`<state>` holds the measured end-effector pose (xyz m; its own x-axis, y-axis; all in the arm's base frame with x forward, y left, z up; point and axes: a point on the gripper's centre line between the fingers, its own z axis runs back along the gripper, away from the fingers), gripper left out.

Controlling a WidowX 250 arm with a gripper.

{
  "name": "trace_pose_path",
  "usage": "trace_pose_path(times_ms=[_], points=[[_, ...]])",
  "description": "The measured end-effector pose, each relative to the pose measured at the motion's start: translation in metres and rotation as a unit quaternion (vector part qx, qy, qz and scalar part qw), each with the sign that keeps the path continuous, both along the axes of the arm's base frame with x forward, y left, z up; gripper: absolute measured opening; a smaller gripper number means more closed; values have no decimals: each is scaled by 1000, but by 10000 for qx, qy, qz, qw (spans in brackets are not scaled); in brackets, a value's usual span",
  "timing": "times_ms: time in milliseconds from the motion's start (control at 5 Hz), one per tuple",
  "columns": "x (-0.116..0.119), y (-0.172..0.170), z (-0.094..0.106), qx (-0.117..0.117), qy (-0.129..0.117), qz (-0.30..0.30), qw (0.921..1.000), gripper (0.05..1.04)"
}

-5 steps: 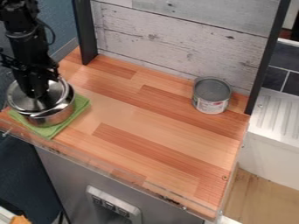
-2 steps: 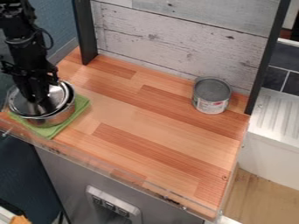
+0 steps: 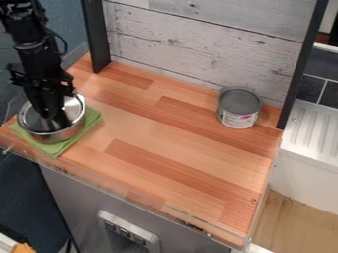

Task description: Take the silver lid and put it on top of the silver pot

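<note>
Across the middle of the view, a wooden bench (image 3: 165,148) in strips of pale and reddish brown, with a clear edging along its near side. Behind it, a wall of weathered whitish-grey boards (image 3: 198,39), between two black uprights (image 3: 99,39). Below the bench, a grey metal front (image 3: 72,202) with a small switch panel (image 3: 129,234) low down. To the right and lower than the bench, a white ridged drainboard (image 3: 307,128). Down from the upper left, the black arm (image 3: 39,59), over the bench's left end. Beneath it, near the left corner, a green cloth (image 3: 92,118), flat on the wood. On the cloth, the silver pot (image 3: 66,134), upright. On top of the pot, the silver lid (image 3: 74,106), nearly level and over the mouth, middle hidden by black parts from above. Well apart from these, toward the bench's far right corner, a grey can (image 3: 239,104), upright near the boards, with a pale label round its side. Last, the black fingers (image 3: 47,106), pointing down at the middle of the lid; cannot tell whether clenched on anything there or released.
</note>
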<state>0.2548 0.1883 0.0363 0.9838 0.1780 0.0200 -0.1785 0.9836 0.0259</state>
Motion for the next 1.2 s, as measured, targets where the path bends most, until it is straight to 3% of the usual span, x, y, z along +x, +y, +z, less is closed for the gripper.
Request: trace_pose_path(times_ms=[200, 400, 600, 800, 1000, 1200], points=[[2, 2, -1, 24, 7, 20, 10000, 341], [1, 4, -1, 88, 42, 12, 10000, 529], [-2, 5, 1, 142, 100, -63, 9998, 830], [4, -1, 29, 278, -184, -289, 9990, 1012], [4, -3, 38, 194, -183, -499, 9984, 1010], [5, 3, 44, 377, -109, -639, 9972, 1003]])
